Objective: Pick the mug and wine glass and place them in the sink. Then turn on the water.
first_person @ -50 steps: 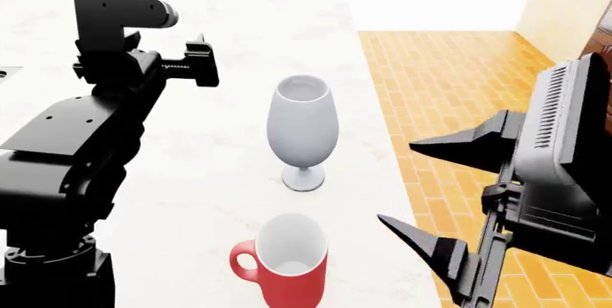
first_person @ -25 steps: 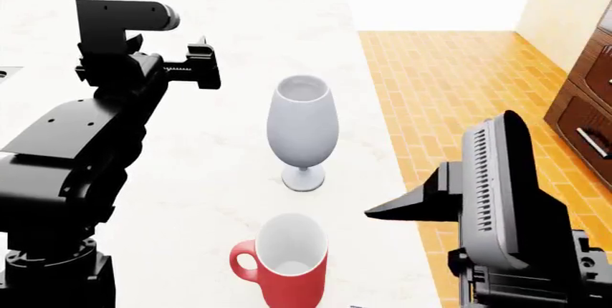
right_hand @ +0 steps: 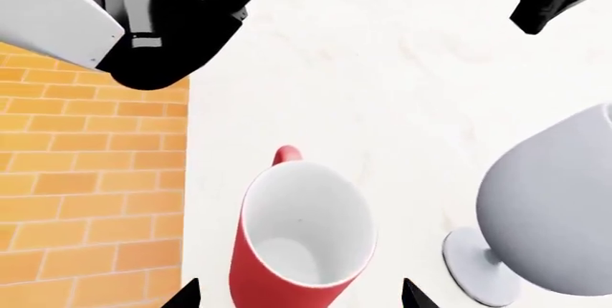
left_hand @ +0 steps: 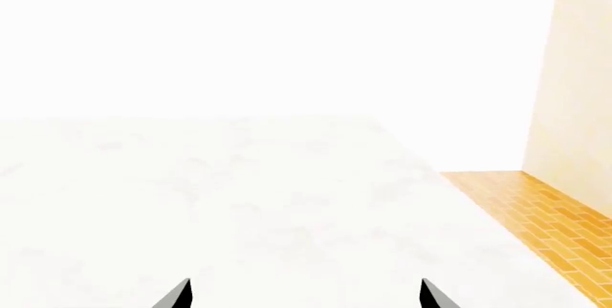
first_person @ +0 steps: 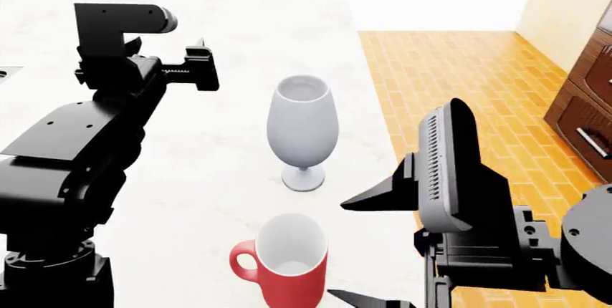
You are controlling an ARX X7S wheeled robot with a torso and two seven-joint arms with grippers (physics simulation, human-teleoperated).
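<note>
The red mug stands upright near the counter's front, handle to the left. Behind it stands the pale grey wine glass, upright and apart from it. My right gripper is open just right of the mug, one fingertip above and one below the mug's right side. In the right wrist view the mug sits between the open fingertips of the gripper, untouched, with the wine glass beside it. My left gripper hovers open and empty left of the glass; in its own view the left gripper faces bare counter. Sink and water are out of view.
The white marble countertop ends at a right edge close to the mug and glass. Beyond it lies orange brick floor, with brown wooden drawers at far right. My left arm fills the left side.
My right arm has swung in from the right and turned, bringing its open gripper from over the floor to beside the mug. The left arm, mug and glass stayed put.
</note>
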